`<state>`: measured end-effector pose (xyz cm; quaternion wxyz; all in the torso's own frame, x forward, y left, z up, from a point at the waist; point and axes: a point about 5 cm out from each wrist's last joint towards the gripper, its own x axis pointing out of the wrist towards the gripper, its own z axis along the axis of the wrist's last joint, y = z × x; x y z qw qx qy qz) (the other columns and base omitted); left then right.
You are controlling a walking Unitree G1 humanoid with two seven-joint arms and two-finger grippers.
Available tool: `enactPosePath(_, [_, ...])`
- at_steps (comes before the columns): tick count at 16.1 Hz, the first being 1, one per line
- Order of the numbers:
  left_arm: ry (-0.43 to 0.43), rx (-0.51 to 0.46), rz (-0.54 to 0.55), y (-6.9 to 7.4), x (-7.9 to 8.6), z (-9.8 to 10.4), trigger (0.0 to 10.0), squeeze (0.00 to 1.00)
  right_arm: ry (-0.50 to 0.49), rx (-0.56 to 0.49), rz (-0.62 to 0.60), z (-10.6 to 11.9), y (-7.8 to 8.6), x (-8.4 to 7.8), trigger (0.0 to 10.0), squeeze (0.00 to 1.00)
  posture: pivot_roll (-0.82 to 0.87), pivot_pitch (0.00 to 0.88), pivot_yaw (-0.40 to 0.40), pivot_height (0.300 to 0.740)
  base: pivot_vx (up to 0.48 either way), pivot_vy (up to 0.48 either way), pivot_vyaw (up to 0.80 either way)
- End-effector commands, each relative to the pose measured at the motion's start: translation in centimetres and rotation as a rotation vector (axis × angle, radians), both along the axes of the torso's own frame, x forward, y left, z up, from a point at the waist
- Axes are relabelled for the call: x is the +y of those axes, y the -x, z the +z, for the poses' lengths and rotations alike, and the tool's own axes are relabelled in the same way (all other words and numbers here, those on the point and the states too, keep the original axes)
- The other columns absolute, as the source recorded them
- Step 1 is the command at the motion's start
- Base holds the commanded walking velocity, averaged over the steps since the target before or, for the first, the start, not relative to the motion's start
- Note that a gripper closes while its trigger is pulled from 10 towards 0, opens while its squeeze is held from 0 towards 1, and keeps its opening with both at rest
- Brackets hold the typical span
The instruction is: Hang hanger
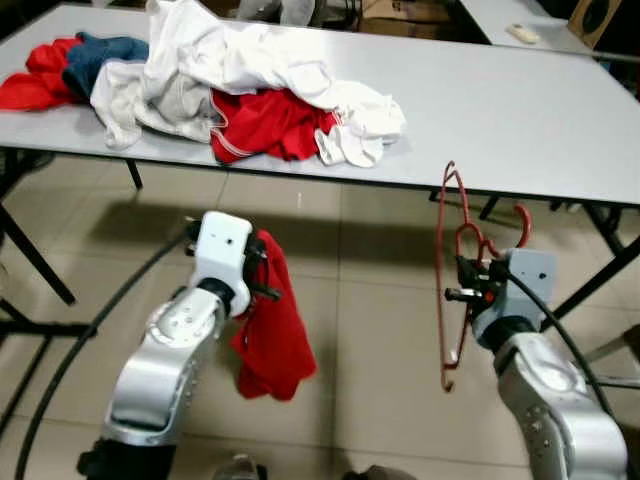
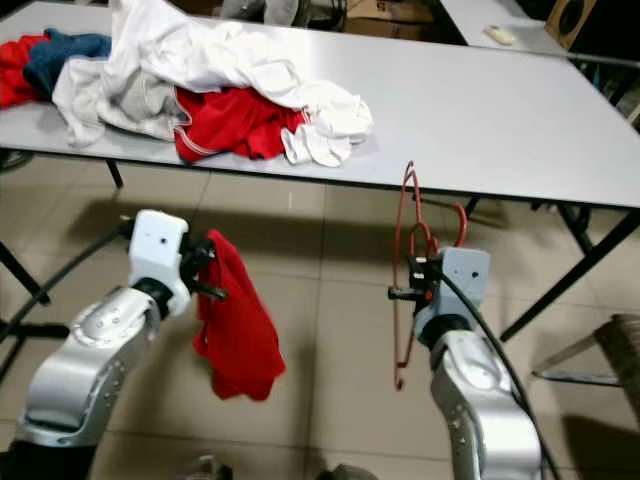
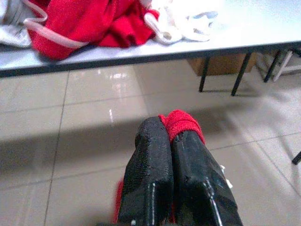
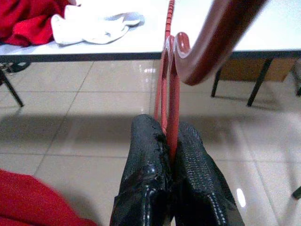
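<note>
A red plastic hanger (image 1: 449, 270) stands on edge in front of the table, its hook (image 1: 522, 225) curling up beside my right wrist. My right gripper (image 1: 470, 290) is shut on the hanger (image 4: 168, 101) near its neck, the black fingers (image 4: 146, 155) pressed either side of the red bars. My left gripper (image 1: 268, 268) is shut on a red garment (image 1: 272, 335) that hangs limp toward the floor; a red fold (image 3: 181, 123) pokes out between its fingertips (image 3: 155, 141).
A grey table (image 1: 520, 110) runs across in front, carrying a pile of white clothes (image 1: 250, 60), red clothes (image 1: 268, 125) and a blue garment (image 1: 100, 55). Black table legs (image 1: 600, 275) and cables stand on the tiled floor (image 1: 370, 330). A second table (image 1: 520, 20) lies behind.
</note>
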<state>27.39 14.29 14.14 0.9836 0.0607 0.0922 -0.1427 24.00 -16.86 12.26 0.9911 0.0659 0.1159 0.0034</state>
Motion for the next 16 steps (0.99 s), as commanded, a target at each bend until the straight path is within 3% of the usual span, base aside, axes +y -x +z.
enactPosePath(1, [0.002,-0.022,-0.005,0.1,0.0,0.5,10.0,0.0,-0.01,-0.006,0.014,0.3,0.1,0.1,10.0,0.0,0.0,0.079,-0.03,0.74,0.0,-0.296,0.0])
enactPosePath(10, [-0.021,-0.018,-0.022,0.3,-0.2,0.3,10.0,0.0,0.037,-0.022,0.007,0.2,0.1,0.1,10.0,0.0,0.0,0.086,-0.025,0.74,0.0,-0.296,0.0])
enactPosePath(16, [0.032,-0.029,-0.078,0.0,-1.1,0.8,10.0,0.0,0.022,-0.017,-0.005,0.2,0.2,0.0,10.0,0.0,-0.01,0.091,-0.018,0.74,0.0,0.0,0.0])
